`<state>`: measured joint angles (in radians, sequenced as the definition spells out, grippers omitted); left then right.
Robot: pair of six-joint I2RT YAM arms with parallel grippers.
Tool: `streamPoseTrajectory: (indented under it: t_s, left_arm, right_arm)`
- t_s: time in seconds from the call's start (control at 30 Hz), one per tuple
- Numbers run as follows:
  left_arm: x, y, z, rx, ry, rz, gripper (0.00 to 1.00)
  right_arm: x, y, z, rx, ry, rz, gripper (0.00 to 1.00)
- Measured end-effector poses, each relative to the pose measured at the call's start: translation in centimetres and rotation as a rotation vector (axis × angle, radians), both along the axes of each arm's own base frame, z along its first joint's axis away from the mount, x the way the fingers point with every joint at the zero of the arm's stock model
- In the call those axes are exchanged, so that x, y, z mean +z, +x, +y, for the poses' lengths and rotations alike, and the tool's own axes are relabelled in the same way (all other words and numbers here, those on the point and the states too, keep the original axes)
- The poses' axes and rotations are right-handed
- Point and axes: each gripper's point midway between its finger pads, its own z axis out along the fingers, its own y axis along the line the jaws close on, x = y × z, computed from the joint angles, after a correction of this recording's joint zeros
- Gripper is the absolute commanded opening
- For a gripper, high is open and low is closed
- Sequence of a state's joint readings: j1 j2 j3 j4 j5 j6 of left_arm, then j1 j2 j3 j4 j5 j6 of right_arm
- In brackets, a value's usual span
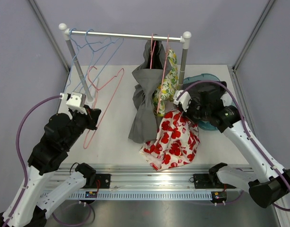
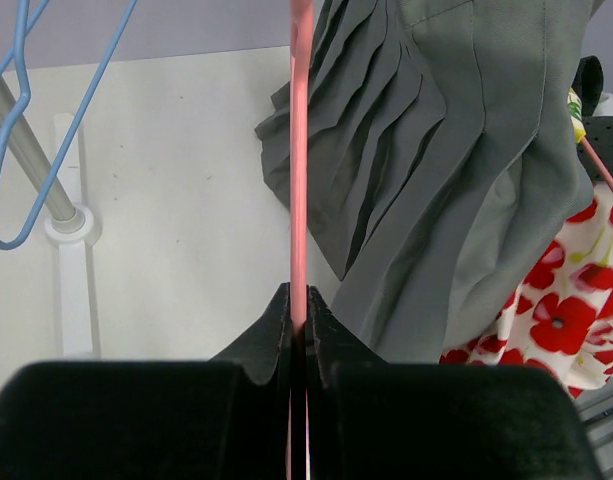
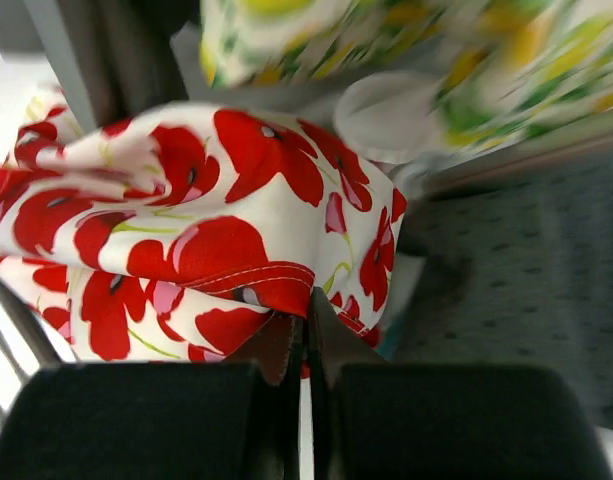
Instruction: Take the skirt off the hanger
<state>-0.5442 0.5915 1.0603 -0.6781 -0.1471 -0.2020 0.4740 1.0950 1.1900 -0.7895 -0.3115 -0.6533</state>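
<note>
A white skirt with red poppies [image 1: 175, 137] lies bunched on the table below the rack, its upper edge raised. My right gripper [image 1: 183, 109] is shut on that skirt's hem, which shows close up in the right wrist view [image 3: 216, 240] at my gripper [image 3: 306, 300]. A pink hanger [image 1: 159, 71] hangs on the rail [image 1: 126, 35] among the clothes. My left gripper [image 1: 93, 115] is shut on the wire of a second pink hanger [image 1: 107, 94] that hangs slanted at the left. That wire [image 2: 300, 150] runs straight up from between my left gripper's [image 2: 299, 305] fingers.
A grey pleated skirt [image 1: 145, 104] [image 2: 456, 150] and a yellow-green floral garment [image 1: 166, 85] [image 3: 436, 50] hang from the rail. Blue hangers [image 1: 95, 47] [image 2: 16, 150] hang at the left. The rack post [image 2: 26, 150] stands by my left gripper. A teal basket with a dark garment in it stands at the right.
</note>
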Motion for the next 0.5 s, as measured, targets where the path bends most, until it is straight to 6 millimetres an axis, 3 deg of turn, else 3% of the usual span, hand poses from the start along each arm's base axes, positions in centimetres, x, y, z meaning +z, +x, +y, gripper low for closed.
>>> streamPoseTrajectory:
  t_s: [0.1, 0.17, 0.23, 0.33, 0.37, 0.4, 0.43, 0.5]
  left_arm:
    - [0.0, 0.0, 0.0, -0.001, 0.003, -0.001, 0.0]
    - [-0.1, 0.1, -0.1, -0.002, 0.005, 0.001, 0.0]
    - [-0.1, 0.4, -0.3, -0.003, 0.007, 0.005, 0.0]
    - [-0.4, 1.2, -0.8, -0.007, 0.015, 0.02, 0.0]
    - [-0.6, 1.4, -1.0, -0.008, 0.02, 0.027, 0.0]
    - [-0.8, 1.7, -1.2, -0.01, 0.027, 0.039, 0.0]
    - [-0.9, 2.1, -1.4, -0.011, 0.034, 0.047, 0.0]
    - [-0.9, 2.9, -1.9, -0.011, 0.046, 0.059, 0.0]
  right_arm:
    - [-4.9, -1.6, -0.9, 0.015, -0.03, 0.115, 0.0]
    - [-6.6, -2.5, -1.2, 0.021, -0.036, 0.159, 0.05]
    - [-7.4, -3.3, -1.4, 0.032, -0.029, 0.179, 0.15]
    - [-7.0, -3.9, -1.3, 0.046, -0.004, 0.165, 0.32]
    - [-6.7, -3.9, -1.3, 0.047, 0.002, 0.155, 0.39]
    - [-6.4, -3.8, -1.4, 0.042, 0.013, 0.144, 0.7]
    - [-6.2, -3.7, -1.6, 0.033, 0.018, 0.14, 0.85]
    - [-5.6, -3.3, -2.1, 0.002, 0.029, 0.135, 0.98]
